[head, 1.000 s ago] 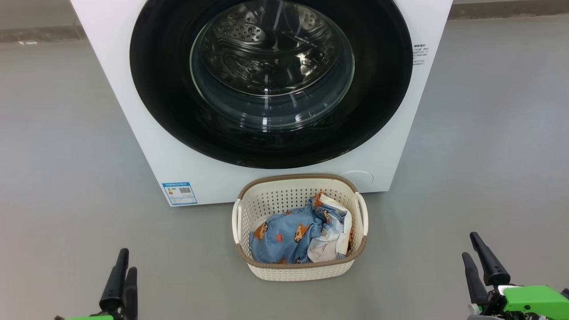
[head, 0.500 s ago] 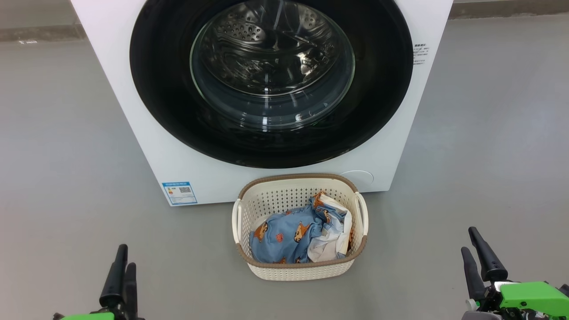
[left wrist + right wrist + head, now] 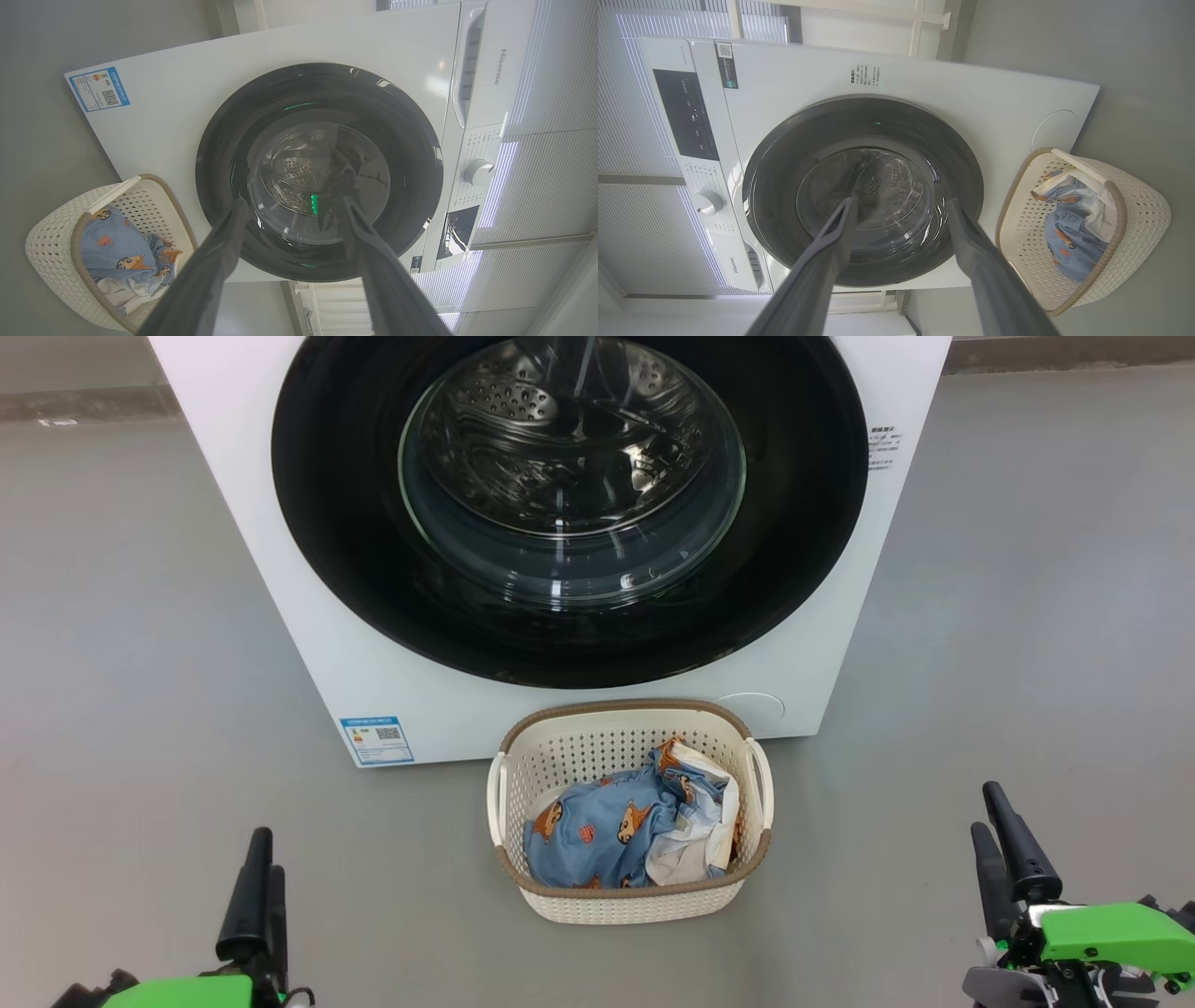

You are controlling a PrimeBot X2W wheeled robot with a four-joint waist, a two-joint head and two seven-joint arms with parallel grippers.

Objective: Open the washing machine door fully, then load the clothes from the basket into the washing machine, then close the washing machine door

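Before the white front-loading washing machine [image 3: 299, 653], glossy black round door [image 3: 355, 523] shut, sits a cream perforated basket [image 3: 635, 905] of blue printed clothes [image 3: 597, 835]; left fingers [image 3: 252, 896], right fingers [image 3: 1022, 854] both wide, empty.

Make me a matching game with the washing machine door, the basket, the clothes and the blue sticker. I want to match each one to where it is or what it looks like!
Things
1. washing machine door
2. basket
3. clothes
4. blue sticker

Places and states
A. piled inside the basket
B. stuck low on the white front of the washing machine, near a corner
C. shut, glossy black with a round glass window
D. standing on the grey floor just in front of the washing machine

Right pairs: 1-C, 2-D, 3-A, 4-B
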